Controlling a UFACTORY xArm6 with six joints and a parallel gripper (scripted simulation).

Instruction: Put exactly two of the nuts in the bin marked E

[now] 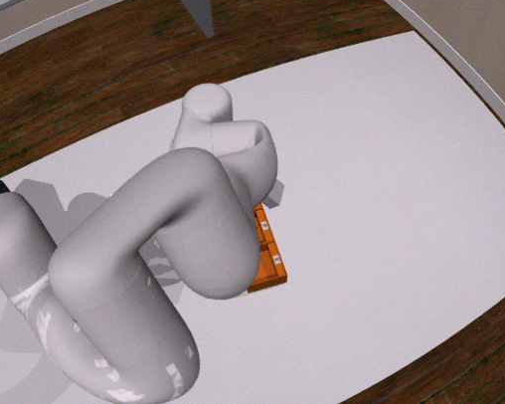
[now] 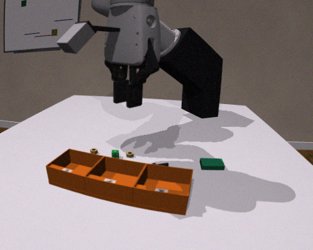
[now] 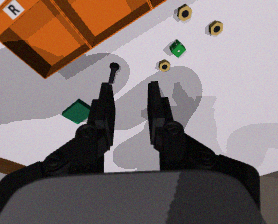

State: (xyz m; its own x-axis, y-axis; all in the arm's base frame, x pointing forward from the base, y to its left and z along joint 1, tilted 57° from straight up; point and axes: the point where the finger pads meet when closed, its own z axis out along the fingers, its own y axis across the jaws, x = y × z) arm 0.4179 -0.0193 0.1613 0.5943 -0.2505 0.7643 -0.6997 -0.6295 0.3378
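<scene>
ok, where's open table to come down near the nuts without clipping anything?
Open white table lies behind the three tan hex nuts, away from the orange three-compartment bin. It is crowded along the bin's back wall: nuts, small green cube, black screw. The gripper hangs partly open, holding nothing.

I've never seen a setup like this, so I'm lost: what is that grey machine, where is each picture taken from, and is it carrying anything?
It is one robot arm with a two-fingered claw. One picture looks down from overhead, one from the table's side, one from a camera just behind the claw. On the white table stand three joined orange bins. Behind them lie three small nuts, a green die, a dark bolt and a flat green block. The claw hangs above the table, partly open and carrying nothing.
</scene>
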